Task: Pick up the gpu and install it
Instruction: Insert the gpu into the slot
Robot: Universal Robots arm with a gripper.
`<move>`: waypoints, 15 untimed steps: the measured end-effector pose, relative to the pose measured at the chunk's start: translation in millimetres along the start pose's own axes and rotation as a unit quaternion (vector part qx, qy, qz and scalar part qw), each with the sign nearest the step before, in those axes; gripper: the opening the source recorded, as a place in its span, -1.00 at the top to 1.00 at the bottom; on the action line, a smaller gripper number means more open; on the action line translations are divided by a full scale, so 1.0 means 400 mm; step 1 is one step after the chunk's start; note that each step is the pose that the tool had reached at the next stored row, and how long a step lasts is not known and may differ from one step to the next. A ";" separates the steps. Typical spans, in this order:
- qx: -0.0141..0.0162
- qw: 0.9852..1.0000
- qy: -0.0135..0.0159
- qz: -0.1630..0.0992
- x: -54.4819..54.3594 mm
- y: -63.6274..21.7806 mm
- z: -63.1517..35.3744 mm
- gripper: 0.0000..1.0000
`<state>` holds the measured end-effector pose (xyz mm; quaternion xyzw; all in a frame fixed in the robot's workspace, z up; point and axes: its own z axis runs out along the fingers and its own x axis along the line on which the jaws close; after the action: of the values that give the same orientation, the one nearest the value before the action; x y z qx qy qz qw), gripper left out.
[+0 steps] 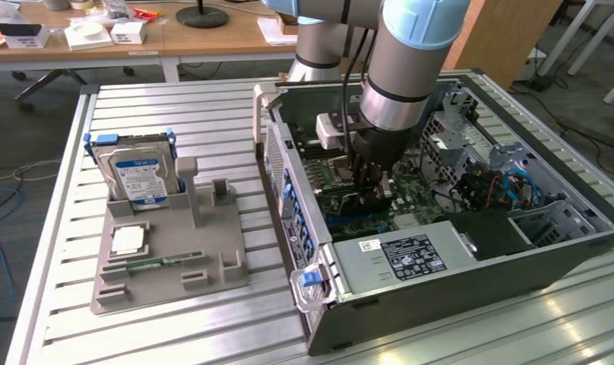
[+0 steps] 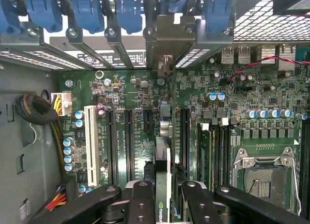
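In the wrist view the gpu [image 2: 163,158] stands edge-on, a thin dark card with a green logo near my grip. Its silver bracket end [image 2: 166,37] reaches the row of rear slot covers. My gripper [image 2: 164,200] is shut on the card, one black finger [image 2: 141,197] on each side. The card hangs over the green motherboard [image 2: 131,88], in line with the long black expansion slots [image 2: 184,136]. In the exterior view the gripper [image 1: 371,196] is lowered deep inside the open computer case [image 1: 469,274], with the dark card [image 1: 360,204] under it, mostly hidden.
A grey parts fixture [image 1: 165,258] lies on the slatted table at the exterior view's left, holding a hard drive [image 1: 134,176], a small chip [image 1: 130,239] and a green memory stick [image 1: 155,264]. Inside the case sit the power supply [image 1: 403,255], drive cages and blue cables [image 1: 510,186].
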<state>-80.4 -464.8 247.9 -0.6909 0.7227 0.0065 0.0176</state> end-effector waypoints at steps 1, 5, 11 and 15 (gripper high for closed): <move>0.000 1.000 0.000 0.000 0.000 0.000 0.000 0.47; 0.000 1.000 0.000 0.000 0.000 0.000 -0.001 0.47; 0.000 1.000 -0.001 0.000 0.000 0.000 -0.004 0.47; 0.000 1.000 -0.001 0.000 0.000 0.000 -0.005 0.47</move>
<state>-80.4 -464.8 249.7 -0.6909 0.7227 0.0071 0.0183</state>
